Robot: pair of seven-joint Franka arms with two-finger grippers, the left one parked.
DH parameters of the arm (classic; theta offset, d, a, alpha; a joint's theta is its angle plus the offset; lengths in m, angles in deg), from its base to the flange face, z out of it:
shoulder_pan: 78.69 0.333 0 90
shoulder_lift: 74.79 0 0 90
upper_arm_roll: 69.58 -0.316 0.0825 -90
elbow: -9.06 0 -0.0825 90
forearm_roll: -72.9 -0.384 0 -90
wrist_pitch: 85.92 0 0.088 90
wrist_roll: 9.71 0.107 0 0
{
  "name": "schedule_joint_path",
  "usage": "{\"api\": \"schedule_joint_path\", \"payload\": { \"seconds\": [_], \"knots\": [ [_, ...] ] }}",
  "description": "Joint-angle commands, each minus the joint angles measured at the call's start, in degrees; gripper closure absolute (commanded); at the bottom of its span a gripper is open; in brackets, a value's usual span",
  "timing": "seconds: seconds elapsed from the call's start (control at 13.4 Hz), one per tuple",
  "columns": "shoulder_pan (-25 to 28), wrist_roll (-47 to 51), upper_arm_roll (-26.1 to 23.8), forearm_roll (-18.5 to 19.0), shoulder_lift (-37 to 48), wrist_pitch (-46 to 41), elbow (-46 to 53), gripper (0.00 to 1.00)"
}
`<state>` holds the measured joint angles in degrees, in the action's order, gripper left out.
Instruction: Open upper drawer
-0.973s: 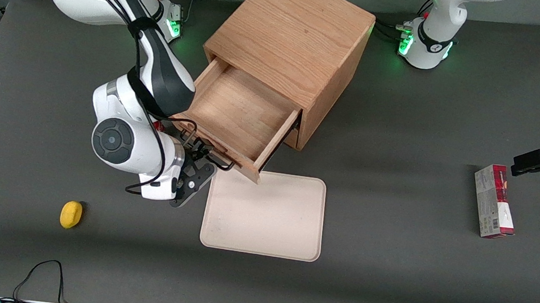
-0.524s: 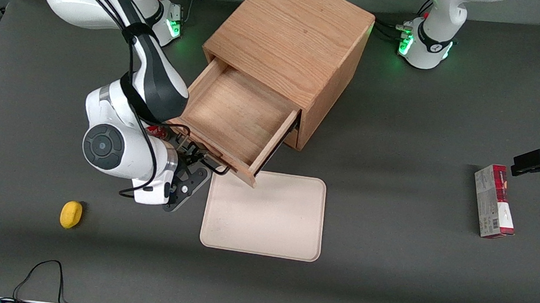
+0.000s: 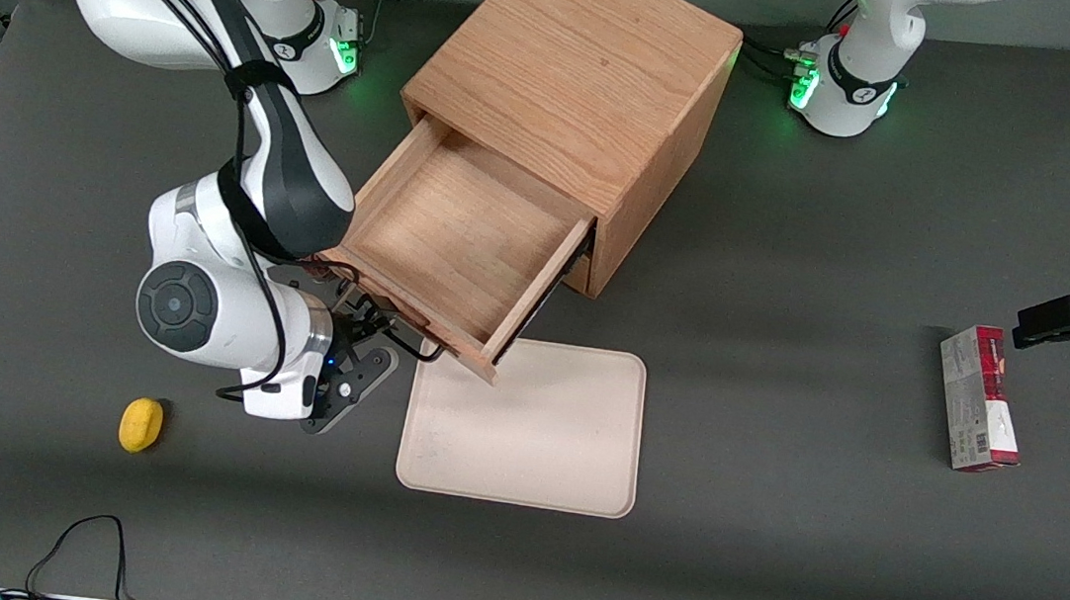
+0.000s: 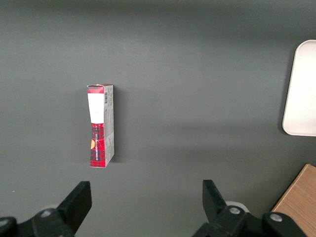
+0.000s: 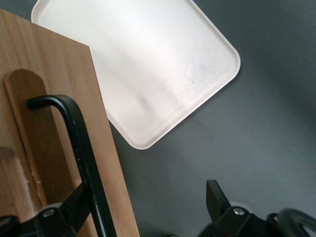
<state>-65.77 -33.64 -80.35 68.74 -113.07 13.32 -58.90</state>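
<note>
Upper drawer (image 3: 447, 241) stands pulled out of one cabinet (image 3: 578, 76); the gripper (image 3: 380, 327), fingers spread, straddles its black handle (image 5: 79, 148) without pinching. One tray (image 3: 520, 438), one yellow object (image 3: 140, 424), one box (image 3: 978, 398).

One cube-shaped oak cabinet (image 3: 577, 86), one pale rounded plastic tray (image 3: 530, 439) — one small yellow sponge-like object (image 3: 141, 424), one red-and-grey carton (image 3: 979, 398).
</note>
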Motion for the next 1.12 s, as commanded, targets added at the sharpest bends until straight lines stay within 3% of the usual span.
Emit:
{"api": "schedule_joint_path", "payload": {
  "seconds": [0.0,0.75,1.05],
  "knots": [
    [-0.4,-1.4,-0.3,0.9,-2.1,-0.2,3.5,0.0],
    [-1.1,-1.2,0.2,0.9,-0.4,-1.4,7.2,0.0],
    [-4.8,-4.5,0.4,0.9,5.9,-8.5,6.2,0.0]
  ]
}}
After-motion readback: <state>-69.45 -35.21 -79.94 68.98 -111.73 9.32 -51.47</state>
